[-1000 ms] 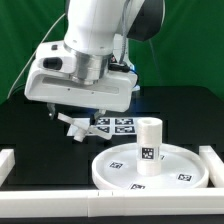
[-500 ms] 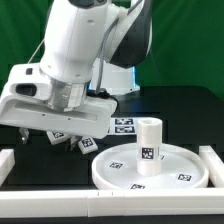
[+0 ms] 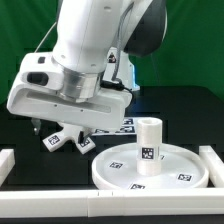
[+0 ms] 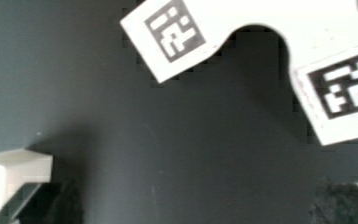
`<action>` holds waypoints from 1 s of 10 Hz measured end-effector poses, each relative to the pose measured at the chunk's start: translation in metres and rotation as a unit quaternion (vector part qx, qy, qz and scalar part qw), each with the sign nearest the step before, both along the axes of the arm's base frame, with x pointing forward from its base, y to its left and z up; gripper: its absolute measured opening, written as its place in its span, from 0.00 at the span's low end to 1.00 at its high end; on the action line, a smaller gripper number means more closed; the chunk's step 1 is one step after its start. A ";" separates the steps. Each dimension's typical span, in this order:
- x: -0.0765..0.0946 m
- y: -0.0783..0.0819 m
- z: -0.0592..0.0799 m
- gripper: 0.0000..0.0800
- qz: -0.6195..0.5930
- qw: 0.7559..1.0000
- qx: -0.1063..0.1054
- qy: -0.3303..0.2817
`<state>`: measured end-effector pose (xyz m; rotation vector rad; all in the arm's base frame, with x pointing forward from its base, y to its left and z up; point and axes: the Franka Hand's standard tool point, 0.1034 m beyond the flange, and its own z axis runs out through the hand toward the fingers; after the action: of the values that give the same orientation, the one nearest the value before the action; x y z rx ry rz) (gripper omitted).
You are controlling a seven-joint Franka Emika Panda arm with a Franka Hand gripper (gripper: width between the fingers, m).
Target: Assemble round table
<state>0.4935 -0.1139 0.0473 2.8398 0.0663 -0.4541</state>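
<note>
The large rimmed round disc (image 3: 150, 172) lies at the front on the exterior view's right. The short thick cylinder leg (image 3: 149, 146) stands upright on it. The small cross-shaped foot piece (image 3: 84, 143) lies on the black table just under my hand. In the wrist view, two of its tagged arms (image 4: 190, 30) show ahead of the fingers. My gripper (image 3: 68, 128) hangs low over the foot piece. In the wrist view the gripper (image 4: 185, 205) is open, with only dark table between the jaws. It holds nothing.
The marker board (image 3: 127, 125) lies behind the foot piece, partly hidden by my arm. White border rails run along the exterior view's left (image 3: 6, 160), front (image 3: 60, 204) and right (image 3: 213, 165). A white piece (image 4: 5, 168) shows beside one finger in the wrist view.
My hand swung down and toward the exterior view's left, then came back slightly right. It now sits lower and closer over the foot piece. The disc and leg have not moved.
</note>
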 end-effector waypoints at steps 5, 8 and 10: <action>-0.017 0.020 -0.004 0.81 -0.018 1.000 0.021 0.011; -0.026 0.018 -0.001 0.81 -0.067 0.996 0.052 0.026; -0.038 0.009 0.001 0.81 -0.106 0.990 0.085 0.046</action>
<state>0.4550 -0.1048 0.0484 3.0052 -0.1895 -0.6541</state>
